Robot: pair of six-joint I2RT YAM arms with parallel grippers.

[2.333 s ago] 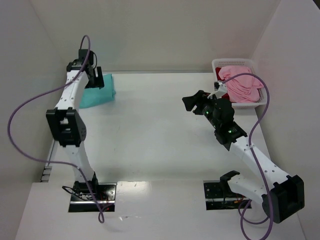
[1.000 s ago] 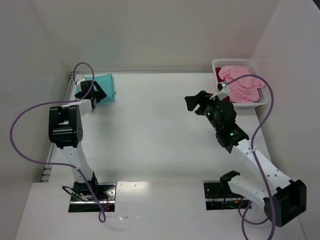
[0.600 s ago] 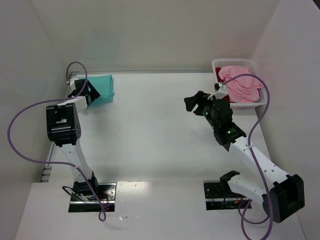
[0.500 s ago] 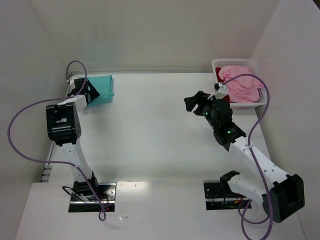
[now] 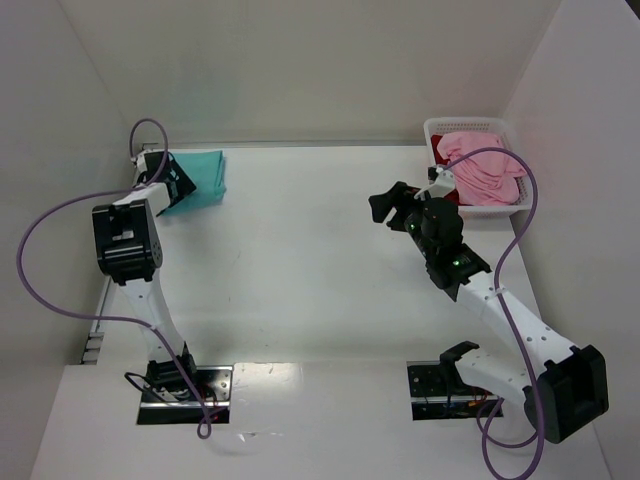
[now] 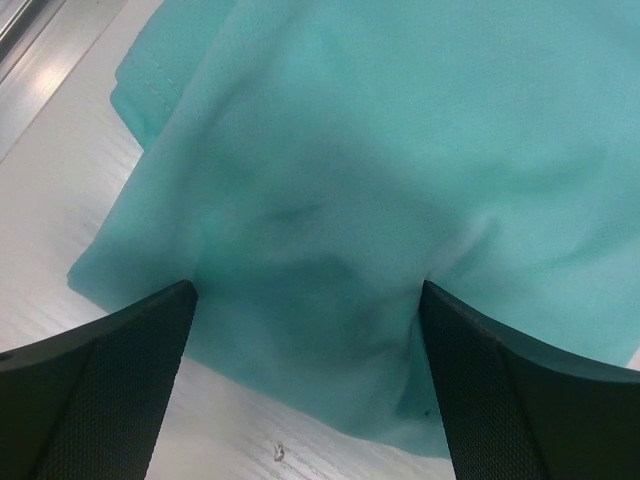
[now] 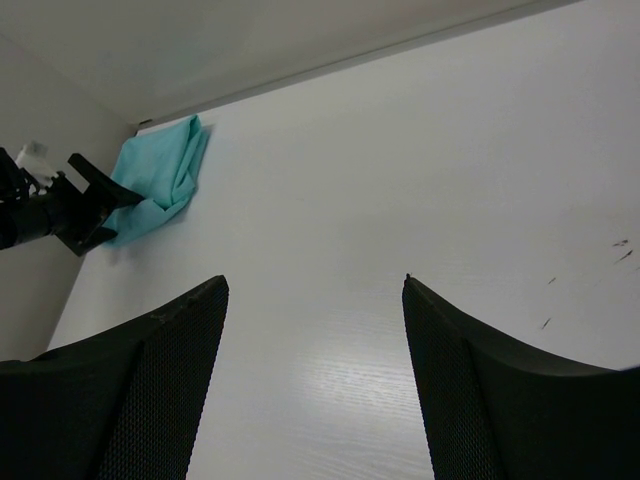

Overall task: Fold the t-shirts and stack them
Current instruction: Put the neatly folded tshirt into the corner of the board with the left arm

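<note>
A folded teal t-shirt (image 5: 202,176) lies at the far left corner of the table; it fills the left wrist view (image 6: 380,180) and shows small in the right wrist view (image 7: 160,175). My left gripper (image 5: 170,188) is open, its tips (image 6: 305,290) resting at the shirt's near edge, holding nothing. A light pink t-shirt (image 5: 485,168) lies crumpled in the white basket (image 5: 470,127) at the far right, over a dark red t-shirt (image 5: 443,155). My right gripper (image 5: 388,204) is open and empty above the table (image 7: 315,280), left of the basket.
White walls close the table on the left, back and right. A metal rail (image 6: 40,40) runs along the left edge beside the teal shirt. A purple cable (image 5: 40,260) loops off the left arm.
My left arm has drawn back toward the left wall and lowered; the gripper came off the top of the teal shirt to its near-left edge. The shirt lies flatter. The right arm barely moved.
</note>
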